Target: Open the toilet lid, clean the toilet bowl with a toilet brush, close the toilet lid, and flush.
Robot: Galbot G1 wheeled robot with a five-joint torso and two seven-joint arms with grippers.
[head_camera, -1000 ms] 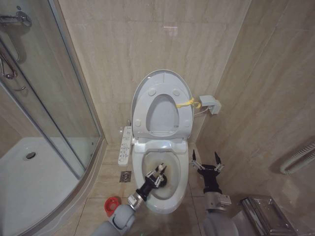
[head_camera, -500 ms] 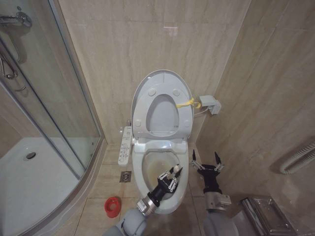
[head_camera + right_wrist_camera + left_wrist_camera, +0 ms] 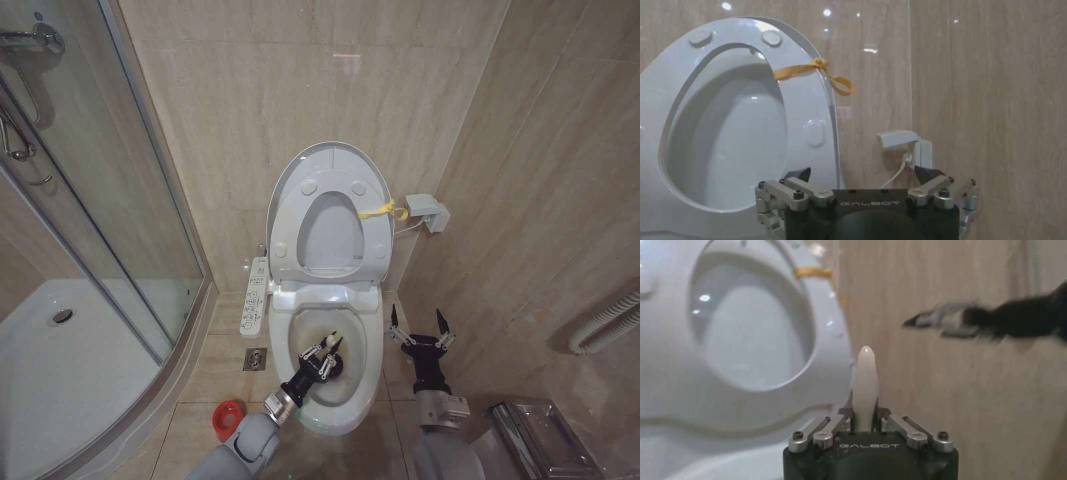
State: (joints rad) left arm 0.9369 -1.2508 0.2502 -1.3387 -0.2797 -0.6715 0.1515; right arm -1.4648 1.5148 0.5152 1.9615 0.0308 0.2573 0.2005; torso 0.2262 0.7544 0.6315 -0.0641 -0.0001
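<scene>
Toilet lid (image 3: pixel 330 170) stands raised against the wall behind the toilet bowl (image 3: pixel 372 345). Left gripper (image 3: pixel 325 355) is over the bowl, clenched on the white handle of the toilet brush (image 3: pixel 865 382). Right gripper (image 3: pixel 419 326) hovers beside the bowl, fingers spread.

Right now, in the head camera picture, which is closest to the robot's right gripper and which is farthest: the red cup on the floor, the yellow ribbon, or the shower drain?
Measured from the right gripper, open beside the toilet bowl:
1. Yellow ribbon, on the raised seat's edge, toward the back wall.
2. Red cup, on the floor across the bowl, on the left.
3. Shower drain, in the shower tray, far left.
</scene>
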